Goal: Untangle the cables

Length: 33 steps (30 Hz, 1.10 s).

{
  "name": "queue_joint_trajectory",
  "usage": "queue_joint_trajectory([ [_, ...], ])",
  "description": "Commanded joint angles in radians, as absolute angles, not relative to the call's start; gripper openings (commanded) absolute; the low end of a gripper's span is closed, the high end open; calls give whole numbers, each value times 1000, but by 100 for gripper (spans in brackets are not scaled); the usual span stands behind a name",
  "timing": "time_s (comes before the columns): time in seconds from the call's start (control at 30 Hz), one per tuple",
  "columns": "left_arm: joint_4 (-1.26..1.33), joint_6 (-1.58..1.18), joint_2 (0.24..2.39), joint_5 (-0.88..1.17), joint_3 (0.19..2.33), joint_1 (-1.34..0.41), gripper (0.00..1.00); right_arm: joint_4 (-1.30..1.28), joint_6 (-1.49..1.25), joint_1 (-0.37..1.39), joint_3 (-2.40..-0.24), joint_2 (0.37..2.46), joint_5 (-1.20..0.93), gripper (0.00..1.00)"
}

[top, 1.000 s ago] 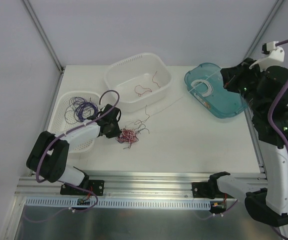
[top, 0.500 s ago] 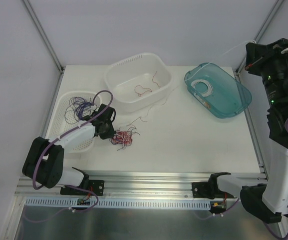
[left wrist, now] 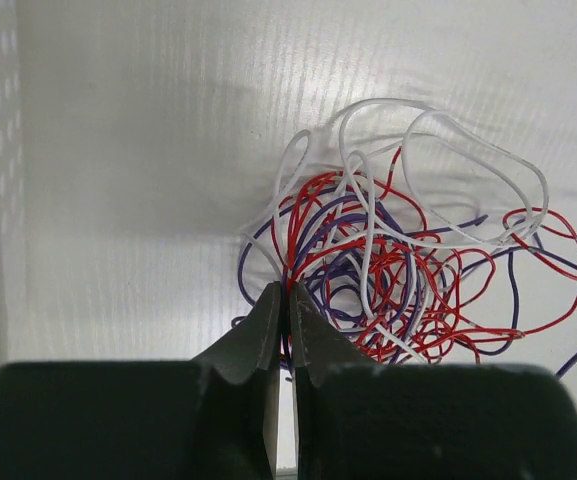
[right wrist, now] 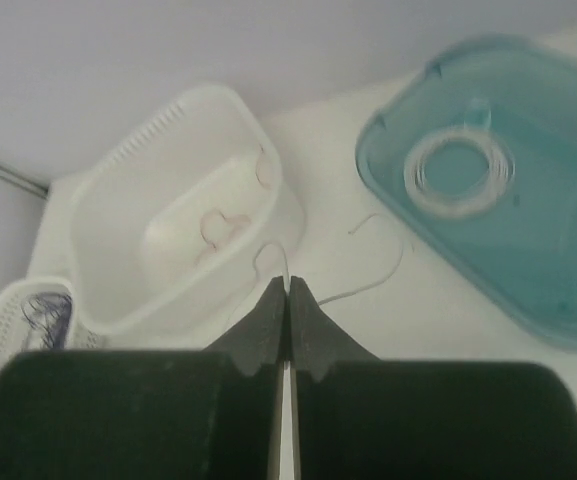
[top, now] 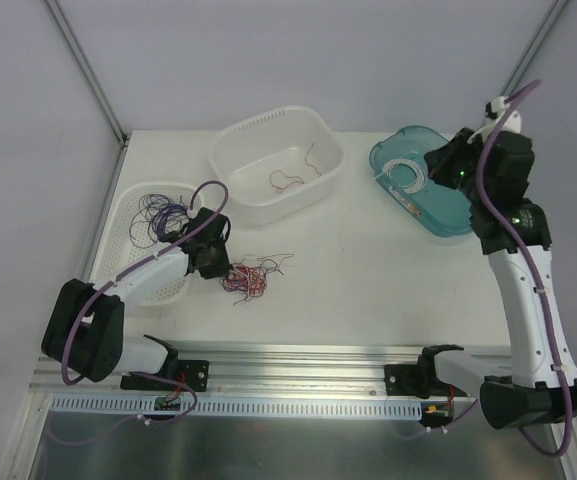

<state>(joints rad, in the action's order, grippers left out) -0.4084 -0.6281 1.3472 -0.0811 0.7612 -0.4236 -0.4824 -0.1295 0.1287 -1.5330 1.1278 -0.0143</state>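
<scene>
Cables tangled, left jaws pinching strands, right jaws closed on white cable, untraceable from above

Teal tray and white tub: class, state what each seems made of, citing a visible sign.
Teal translucent oval tray: probably glossy plastic; see-through tint with a sheen. White rounded rectangular tub: probably moulded plastic, satin finish; thin walls and a slotted rim.
</scene>
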Motion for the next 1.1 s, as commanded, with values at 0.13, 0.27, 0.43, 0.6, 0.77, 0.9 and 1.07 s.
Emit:
queue_joint_trajectory([
  [0.13,-439,-549,1282,-35,798,-416,0,-500,-218,132,-1085,1043,-38,17],
  [0.27,-437,-526,1282,-31,802,-417,0,-613,-161,173,-1055,1094,-8,58],
  [0.43,-439,-508,1289,-32,813,-416,0,-660,30,360,-1126,1169,33,79],
  [0.6,-439,-508,1295,-18,825,-416,0,-592,175,523,-1160,1275,-170,79],
  [0.77,-437,-512,1302,-17,825,-416,0,-531,199,644,-1172,1428,-305,79],
  [0.9,-439,-525,1307,-15,827,-417,0,-540,94,698,-1161,1480,-119,79],
  [1.07,-436,-534,1312,-6,822,-417,0,-571,-167,706,-1065,1385,265,81],
])
